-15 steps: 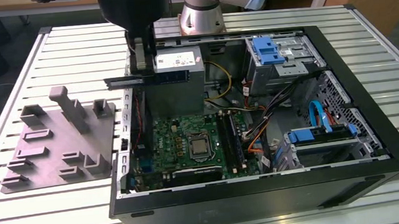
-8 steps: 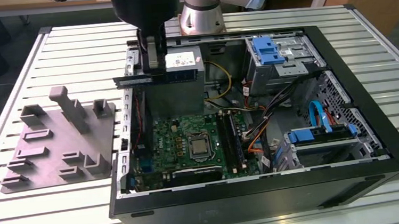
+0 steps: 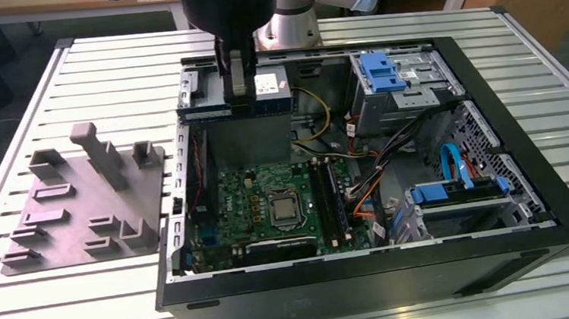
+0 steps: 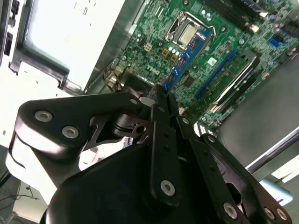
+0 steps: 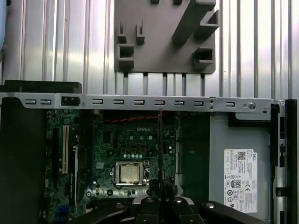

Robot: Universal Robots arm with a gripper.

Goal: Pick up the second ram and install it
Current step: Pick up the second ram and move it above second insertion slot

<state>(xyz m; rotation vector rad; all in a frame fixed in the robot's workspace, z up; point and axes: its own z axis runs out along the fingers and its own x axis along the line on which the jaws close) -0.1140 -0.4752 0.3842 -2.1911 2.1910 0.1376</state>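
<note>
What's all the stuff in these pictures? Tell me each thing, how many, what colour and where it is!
Table: one, silver slats, under everything.
Case: one, black, open, on the table.
Motherboard: one, green, inside the case.
Socket: one, silvery, in the middle of the motherboard.
Brackets: two, blue, in the case toward the exterior view's right.
Block: one, grey, on the table at the exterior view's left of the case.
Ram: one, blue-green strip, held above the motherboard.
Gripper: one, black, over the open case, jaws shut on the ram.
</note>
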